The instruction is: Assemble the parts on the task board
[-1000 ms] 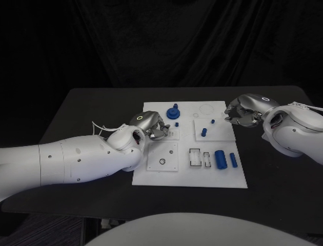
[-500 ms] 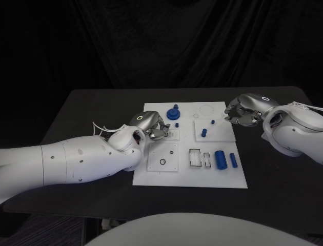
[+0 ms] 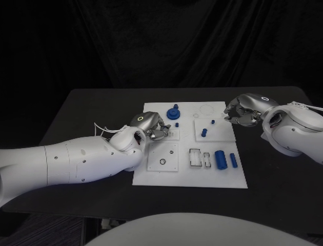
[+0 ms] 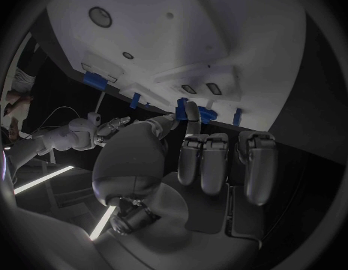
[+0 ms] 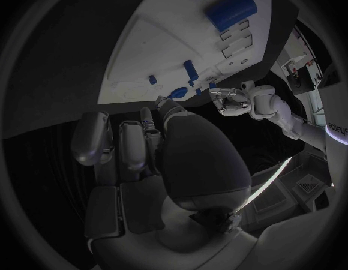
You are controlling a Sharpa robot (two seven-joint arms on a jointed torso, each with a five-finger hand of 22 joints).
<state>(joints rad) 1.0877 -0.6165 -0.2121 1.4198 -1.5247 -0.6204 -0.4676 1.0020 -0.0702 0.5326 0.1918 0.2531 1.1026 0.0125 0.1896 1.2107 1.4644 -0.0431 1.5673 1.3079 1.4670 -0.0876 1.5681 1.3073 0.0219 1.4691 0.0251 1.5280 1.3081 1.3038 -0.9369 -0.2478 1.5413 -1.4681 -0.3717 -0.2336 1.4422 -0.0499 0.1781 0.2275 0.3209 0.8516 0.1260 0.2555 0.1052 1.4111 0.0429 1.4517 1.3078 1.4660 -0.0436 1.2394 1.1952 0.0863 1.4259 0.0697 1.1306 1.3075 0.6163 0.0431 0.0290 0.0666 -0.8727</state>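
Nothing has shifted since a second ago: both the left hand [image 3: 153, 126] and right hand [image 3: 242, 110], fingers curled, flank the board [image 3: 180, 177], so assembly is stalled.

Two white arms, smooth rounded shells, small dark screw dots on left arm [image 3: 73, 161]. Thin white cables near both wrists. Left hand [image 3: 153, 126] and right hand [image 3: 240, 110] silver metal, each with small ring mark on top.

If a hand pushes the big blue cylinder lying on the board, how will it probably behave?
The big blue cylinder lies on its round side on the task board, so it would probably roll sideways. It looks solid and stiff, unlikely to bend. Its smooth surface may slip in the fingers.
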